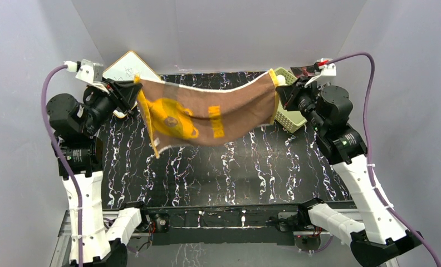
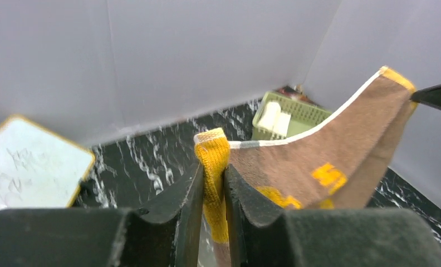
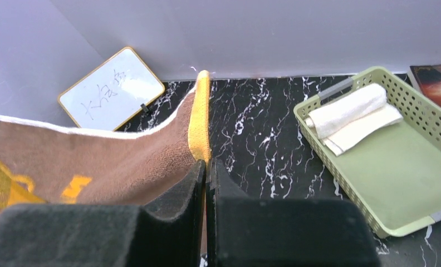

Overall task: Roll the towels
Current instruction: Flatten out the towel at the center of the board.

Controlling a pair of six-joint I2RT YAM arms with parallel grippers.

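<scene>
A brown towel with mustard-yellow edges and print (image 1: 207,114) hangs spread in the air above the black marbled table (image 1: 218,167). My left gripper (image 1: 133,92) is shut on its left corner; in the left wrist view the jaws (image 2: 212,183) pinch the yellow edge of the towel (image 2: 341,150). My right gripper (image 1: 278,94) is shut on its right corner; in the right wrist view the jaws (image 3: 206,169) clamp the towel (image 3: 123,161) at its yellow hem. A cream-white rolled towel (image 3: 349,108) lies in the pale green basket (image 3: 396,172).
The basket (image 1: 290,119) stands at the back right, behind the right gripper. A white board with a wooden frame (image 1: 128,67) leans at the back left; it also shows in the right wrist view (image 3: 112,89). Grey walls close in on three sides.
</scene>
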